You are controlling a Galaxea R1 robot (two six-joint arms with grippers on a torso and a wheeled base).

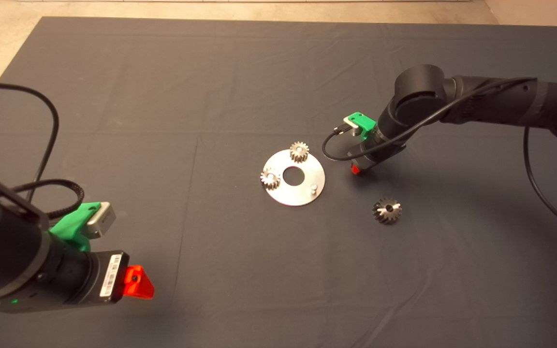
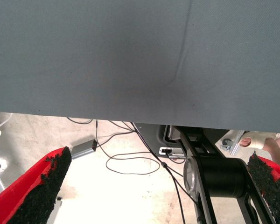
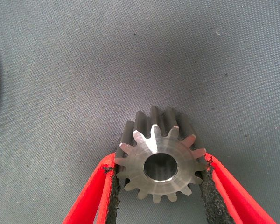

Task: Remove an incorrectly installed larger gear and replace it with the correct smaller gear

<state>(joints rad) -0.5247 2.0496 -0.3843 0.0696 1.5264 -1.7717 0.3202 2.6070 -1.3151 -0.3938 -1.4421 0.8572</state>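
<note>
While the right gripper [image 3: 158,198] pinches the smaller gear [image 3: 159,161] between its 2 pads just above the mat [image 3: 84,70], the replacement is only half done. Beyond the jaws lies the round plate [image 1: 295,178], carrying 2 pale small gears [image 1: 299,151] and a bare peg [image 1: 313,189] awaiting this gear. Beside them rests the larger gear [image 1: 387,210], already removed. Far off, the left gripper [image 2: 151,186] waits, jaws spread, holding nothing.

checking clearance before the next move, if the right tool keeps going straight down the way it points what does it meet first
Probably the dark mat. The right tool points down at bare mat just beside the round plate, shut on the smaller gear, so that gear would likely touch first. Its height above the mat is unclear.
</note>
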